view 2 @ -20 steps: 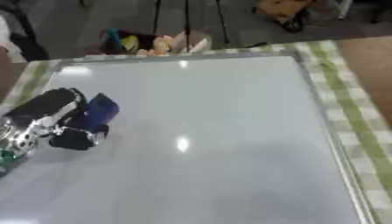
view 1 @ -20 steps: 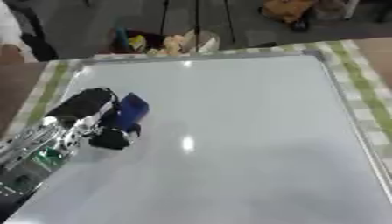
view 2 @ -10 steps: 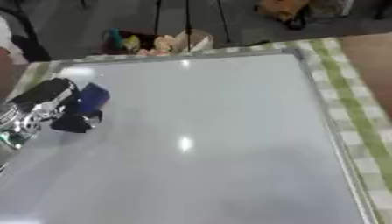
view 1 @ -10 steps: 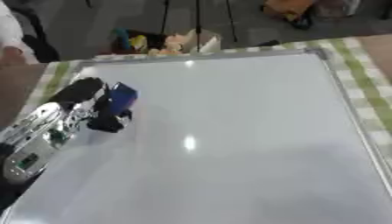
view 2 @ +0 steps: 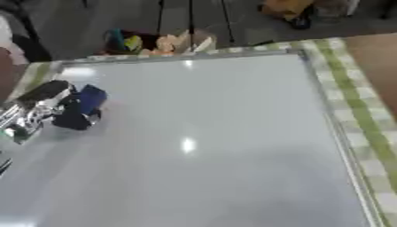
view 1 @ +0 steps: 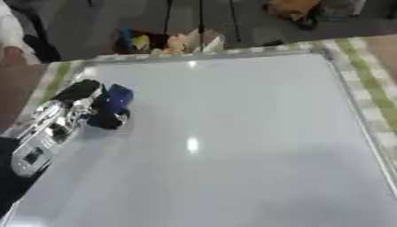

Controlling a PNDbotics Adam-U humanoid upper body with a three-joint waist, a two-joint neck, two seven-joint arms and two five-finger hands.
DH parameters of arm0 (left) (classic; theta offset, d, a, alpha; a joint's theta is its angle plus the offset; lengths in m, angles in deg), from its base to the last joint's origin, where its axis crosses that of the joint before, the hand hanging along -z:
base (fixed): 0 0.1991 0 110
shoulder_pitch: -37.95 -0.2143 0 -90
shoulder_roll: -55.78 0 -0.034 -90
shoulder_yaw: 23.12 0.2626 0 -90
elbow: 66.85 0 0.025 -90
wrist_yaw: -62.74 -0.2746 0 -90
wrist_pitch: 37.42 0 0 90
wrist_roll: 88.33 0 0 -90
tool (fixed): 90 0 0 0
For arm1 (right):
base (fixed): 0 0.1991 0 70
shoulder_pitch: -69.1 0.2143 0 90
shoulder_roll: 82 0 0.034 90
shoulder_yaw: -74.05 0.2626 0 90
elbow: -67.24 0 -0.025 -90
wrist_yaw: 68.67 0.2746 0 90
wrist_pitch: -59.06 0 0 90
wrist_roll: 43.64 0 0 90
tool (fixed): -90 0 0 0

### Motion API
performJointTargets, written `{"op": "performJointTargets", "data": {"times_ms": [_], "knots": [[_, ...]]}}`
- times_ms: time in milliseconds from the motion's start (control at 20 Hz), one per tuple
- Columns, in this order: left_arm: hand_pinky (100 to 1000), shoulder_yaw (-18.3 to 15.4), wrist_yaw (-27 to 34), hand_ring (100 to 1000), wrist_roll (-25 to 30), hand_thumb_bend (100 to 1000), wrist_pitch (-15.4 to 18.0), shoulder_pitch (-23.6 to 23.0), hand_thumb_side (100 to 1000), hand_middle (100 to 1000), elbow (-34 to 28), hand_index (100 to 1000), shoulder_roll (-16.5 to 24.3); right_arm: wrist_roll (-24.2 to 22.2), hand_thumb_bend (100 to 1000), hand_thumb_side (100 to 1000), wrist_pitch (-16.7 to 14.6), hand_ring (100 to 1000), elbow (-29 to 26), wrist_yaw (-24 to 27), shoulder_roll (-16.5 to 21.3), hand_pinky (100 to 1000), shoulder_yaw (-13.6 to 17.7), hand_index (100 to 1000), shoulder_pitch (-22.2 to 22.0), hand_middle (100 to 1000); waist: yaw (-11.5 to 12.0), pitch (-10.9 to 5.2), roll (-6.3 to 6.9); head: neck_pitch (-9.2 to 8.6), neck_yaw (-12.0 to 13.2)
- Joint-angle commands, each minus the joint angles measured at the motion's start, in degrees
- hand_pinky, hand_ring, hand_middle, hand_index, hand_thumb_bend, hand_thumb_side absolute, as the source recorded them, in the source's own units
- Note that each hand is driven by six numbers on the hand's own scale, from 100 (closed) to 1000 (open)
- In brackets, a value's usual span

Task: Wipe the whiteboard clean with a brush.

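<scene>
A large whiteboard [view 1: 232,133] with a metal frame fills most of both views, its surface plain with only a light glare spot. My left hand [view 1: 85,104] comes in from the left and rests near the board's upper left part, its fingers curled round a blue brush [view 1: 118,98] that presses on the board. The same hand [view 2: 54,108] and brush [view 2: 87,99] show at the left edge of the right eye view. My right hand shows in neither view.
A green and white checked cloth [view 2: 353,106] lies under the board along its right and far sides. Beyond the far edge, on the floor, stand stand legs and several colourful objects [view 1: 167,42]. A person's sleeve [view 1: 15,40] shows at the far left.
My left hand has carried the brush up and to the left across the board, toward the upper left corner. The picture has also shifted a little.
</scene>
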Motion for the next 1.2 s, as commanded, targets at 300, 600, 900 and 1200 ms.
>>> {"op": "performJointTargets", "data": {"times_ms": [300,600,900,1200], "knots": [[426,-1.8,6.5,541,-1.7,180,0.1,2.0,386,467,3.6,100,-0.3,0.1,100,785,-1.2,583,-0.9,0.3,1.7,658,0.6,696,0.2,511,-0.2,-1.09,-0.59,-0.55,0.5],[429,-1.3,7.3,545,-2.8,191,1.5,1.9,386,462,5.6,100,-0.5,0.2,100,785,-1.1,582,-0.9,0.2,1.6,658,0.5,697,0.1,510,-0.2,-1.00,-0.74,-0.66,0.6],[436,-1.0,2.4,553,-2.4,202,2.6,1.7,373,455,6.1,110,0.0,0.1,100,786,-0.9,582,-0.9,0.3,1.5,658,0.5,697,0.1,510,0.0,-1.11,-0.71,-0.77,0.5],[443,-1.1,-0.4,560,0.0,213,3.6,1.6,368,456,5.7,136,0.3,-0.1,100,788,-0.8,582,-0.9,0.3,1.5,659,0.4,697,0.0,509,0.2,-1.16,-0.75,-0.64,0.4]]}}
